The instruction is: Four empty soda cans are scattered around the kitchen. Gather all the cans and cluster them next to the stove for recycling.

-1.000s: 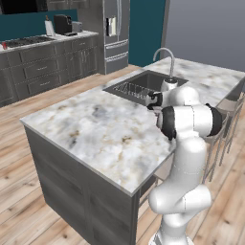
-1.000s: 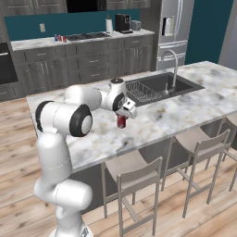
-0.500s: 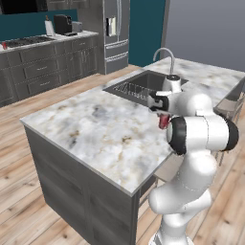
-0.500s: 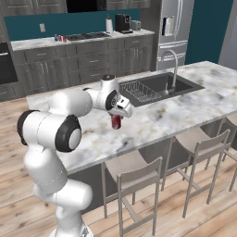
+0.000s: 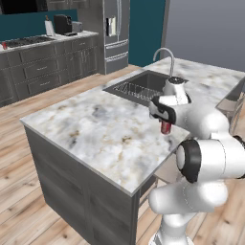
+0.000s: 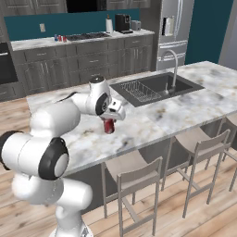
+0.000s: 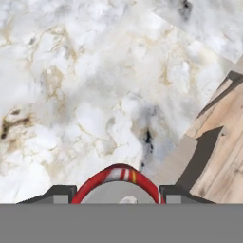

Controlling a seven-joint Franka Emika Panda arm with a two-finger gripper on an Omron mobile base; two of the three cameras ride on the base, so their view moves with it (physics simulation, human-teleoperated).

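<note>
The red soda can (image 6: pixel 109 126), clamped in the gripper (image 6: pixel 110 123), has been swung along the island counter (image 5: pixel 100 134), ready for carrying stoveward.

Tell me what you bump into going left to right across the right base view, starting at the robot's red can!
red soda can held in the shut gripper → dish rack in the sink → curved faucet → bar stool at the island's edge.
</note>
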